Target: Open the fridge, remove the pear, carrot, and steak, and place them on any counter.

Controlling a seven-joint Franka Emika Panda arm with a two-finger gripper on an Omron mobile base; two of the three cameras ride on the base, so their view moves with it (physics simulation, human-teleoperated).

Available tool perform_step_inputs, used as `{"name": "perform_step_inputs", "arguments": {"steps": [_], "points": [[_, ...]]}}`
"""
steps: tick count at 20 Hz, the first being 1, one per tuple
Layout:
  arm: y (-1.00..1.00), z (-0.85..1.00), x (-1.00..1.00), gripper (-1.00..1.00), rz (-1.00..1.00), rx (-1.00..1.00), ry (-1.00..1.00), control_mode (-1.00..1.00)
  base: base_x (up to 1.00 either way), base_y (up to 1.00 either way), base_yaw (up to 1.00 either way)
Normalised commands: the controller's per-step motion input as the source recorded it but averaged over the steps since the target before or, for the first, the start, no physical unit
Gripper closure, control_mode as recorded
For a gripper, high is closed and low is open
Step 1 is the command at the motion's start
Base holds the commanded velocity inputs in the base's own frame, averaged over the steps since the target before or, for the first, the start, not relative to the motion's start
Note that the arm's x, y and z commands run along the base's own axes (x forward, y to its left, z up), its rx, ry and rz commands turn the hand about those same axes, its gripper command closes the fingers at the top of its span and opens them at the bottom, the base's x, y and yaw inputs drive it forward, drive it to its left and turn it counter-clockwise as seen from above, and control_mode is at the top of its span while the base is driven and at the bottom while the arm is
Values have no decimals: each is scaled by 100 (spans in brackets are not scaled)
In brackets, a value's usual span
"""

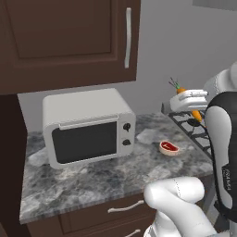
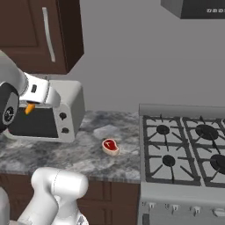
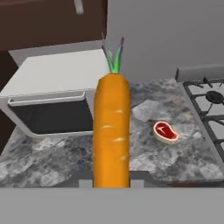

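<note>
The gripper [image 1: 190, 102] is raised above the counter [image 1: 92, 178], clamped on one carrot [image 3: 111, 131]. One steak [image 1: 169, 147] is seen lying on the counter beside one toaster oven [image 1: 88, 127].

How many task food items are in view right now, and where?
2. The steak lies on the counter between toaster oven and stove; the carrot is in the hand above the counter.
</note>
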Motion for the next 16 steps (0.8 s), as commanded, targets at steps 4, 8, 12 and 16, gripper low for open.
{"name": "perform_step_inputs", "arguments": {"steps": [4,8,12,16], "points": [[-81,-62,17,100,0,19,35,-100,0,0,0],[-49,-59,50,100,0,10,25,-100,0,0,0],[-34,-51,61,100,-1,1,24,-100,0,0,0],[-47,-76,76,100,-10,-4,18,-100,0,0,0]]}}
